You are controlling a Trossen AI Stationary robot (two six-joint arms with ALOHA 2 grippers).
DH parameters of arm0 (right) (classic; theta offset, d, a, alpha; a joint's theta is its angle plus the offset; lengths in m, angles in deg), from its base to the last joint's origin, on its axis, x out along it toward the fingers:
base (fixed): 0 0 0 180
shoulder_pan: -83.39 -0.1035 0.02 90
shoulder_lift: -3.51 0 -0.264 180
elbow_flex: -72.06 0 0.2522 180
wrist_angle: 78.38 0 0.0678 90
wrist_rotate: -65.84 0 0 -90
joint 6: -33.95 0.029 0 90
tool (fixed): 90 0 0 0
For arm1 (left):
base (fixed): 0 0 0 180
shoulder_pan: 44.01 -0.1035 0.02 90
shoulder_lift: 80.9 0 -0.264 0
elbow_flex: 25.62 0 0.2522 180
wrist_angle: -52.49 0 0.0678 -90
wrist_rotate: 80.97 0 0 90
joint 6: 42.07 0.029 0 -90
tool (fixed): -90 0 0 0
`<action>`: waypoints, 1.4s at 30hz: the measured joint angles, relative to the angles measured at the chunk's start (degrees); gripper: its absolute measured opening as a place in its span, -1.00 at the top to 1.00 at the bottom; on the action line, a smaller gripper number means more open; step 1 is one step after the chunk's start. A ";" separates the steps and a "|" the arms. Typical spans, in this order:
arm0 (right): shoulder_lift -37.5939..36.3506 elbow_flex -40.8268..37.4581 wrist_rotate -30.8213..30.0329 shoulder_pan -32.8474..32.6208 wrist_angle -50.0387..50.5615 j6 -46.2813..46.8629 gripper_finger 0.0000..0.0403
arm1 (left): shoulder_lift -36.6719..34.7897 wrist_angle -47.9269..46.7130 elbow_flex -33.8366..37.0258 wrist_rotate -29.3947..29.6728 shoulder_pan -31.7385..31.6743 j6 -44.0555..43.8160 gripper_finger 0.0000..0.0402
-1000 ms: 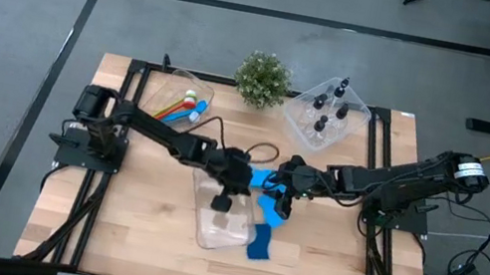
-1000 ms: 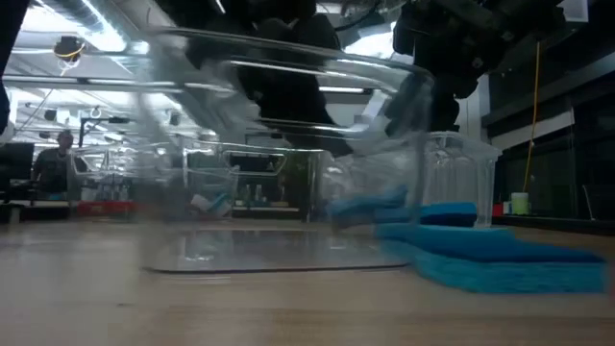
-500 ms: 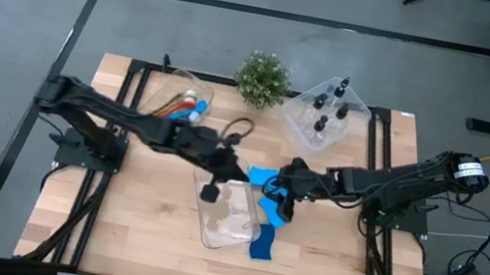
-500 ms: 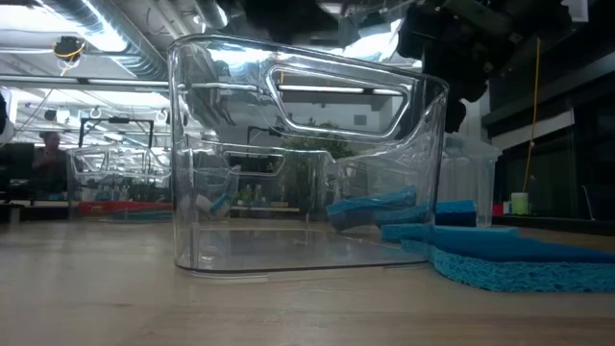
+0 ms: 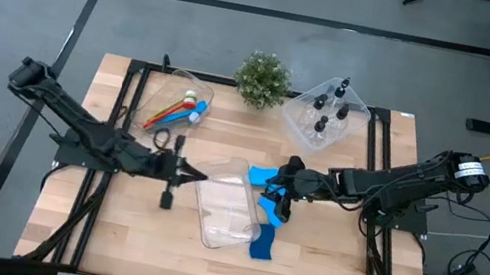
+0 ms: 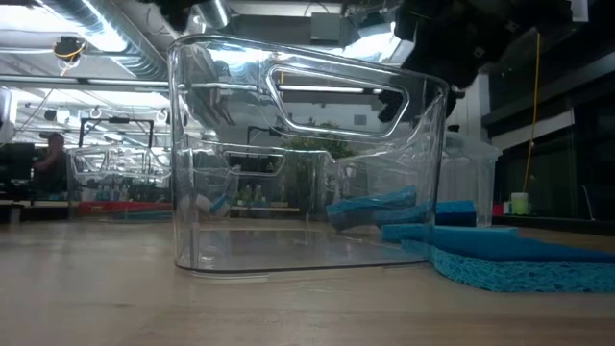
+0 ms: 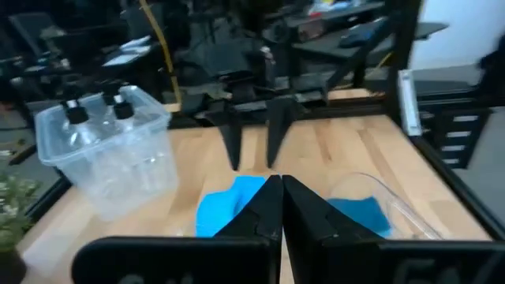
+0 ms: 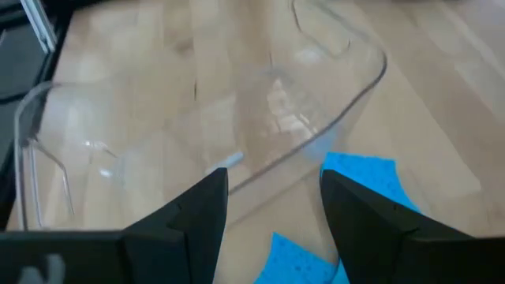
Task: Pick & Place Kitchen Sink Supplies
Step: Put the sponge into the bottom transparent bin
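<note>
High view: the left gripper (image 5: 172,171), clenched on nothing, sits beside an empty clear bin (image 5: 228,205). The right gripper (image 5: 280,192) hangs spread above blue sponge pieces (image 5: 266,226), grasping nothing.

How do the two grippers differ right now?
The left gripper is shut, fingers pressed together, left of the empty bin. The right gripper is open, on the bin's other side above the blue sponges. Both hold nothing.
</note>
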 joint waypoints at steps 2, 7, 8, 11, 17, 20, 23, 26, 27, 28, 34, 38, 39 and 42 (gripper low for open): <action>0.00 0.00 -0.34 0.00 -0.98 -0.03 -0.01 | -3.09 0.41 3.40 -2.59 -0.07 0.91 0.99; 0.00 0.00 -0.33 0.00 -1.42 -0.04 -0.01 | -12.27 1.19 13.31 -9.80 -4.45 -2.34 0.99; 0.00 0.00 -0.33 0.00 -1.40 -0.04 -0.01 | -14.42 1.70 15.43 -11.06 -5.59 -3.53 0.99; 0.00 0.00 -0.35 0.00 -1.40 -0.07 -0.01 | -20.57 3.23 20.58 -14.67 -9.56 -5.69 0.99; 0.00 0.00 -0.35 0.00 -1.36 -1.38 -0.01 | -33.41 0.66 26.00 -17.56 -17.80 -5.56 0.99; 0.00 0.00 -0.35 0.00 -1.32 -1.73 -0.01 | -39.37 -4.55 26.09 -17.99 -21.26 -5.35 0.99; 0.00 0.00 -0.37 0.00 -0.94 -1.75 -0.01 | -44.23 -10.16 26.09 -19.62 -24.14 -5.26 0.99; 0.00 0.00 -0.37 0.00 -0.96 -2.24 -0.01 | -48.50 -14.36 26.09 -21.06 -27.09 -5.17 0.99; 0.00 0.00 -0.38 0.00 -0.96 -2.41 -0.01 | -49.76 -15.19 26.09 -21.16 -28.19 -5.17 0.99; 0.00 0.00 -0.38 0.00 -0.96 -2.45 -0.01 | -50.68 -15.45 26.13 -21.57 -29.25 -5.13 0.99; 0.00 0.00 -2.28 0.00 -1.99 -2.43 -0.01 | -53.70 -6.33 30.18 -26.58 -34.47 -2.32 0.99; 0.00 0.00 -2.33 0.00 -2.45 -2.66 -0.01 | -53.82 -3.42 33.69 -27.02 -37.29 -1.59 0.99; 0.00 0.00 -2.33 0.00 -2.39 -2.67 -0.01 | -53.84 -4.24 33.67 -26.97 -38.02 -1.55 0.99; 0.00 0.00 -2.34 0.00 -2.25 -2.91 -0.01 | -53.79 -5.36 33.67 -28.47 -40.10 -1.45 0.99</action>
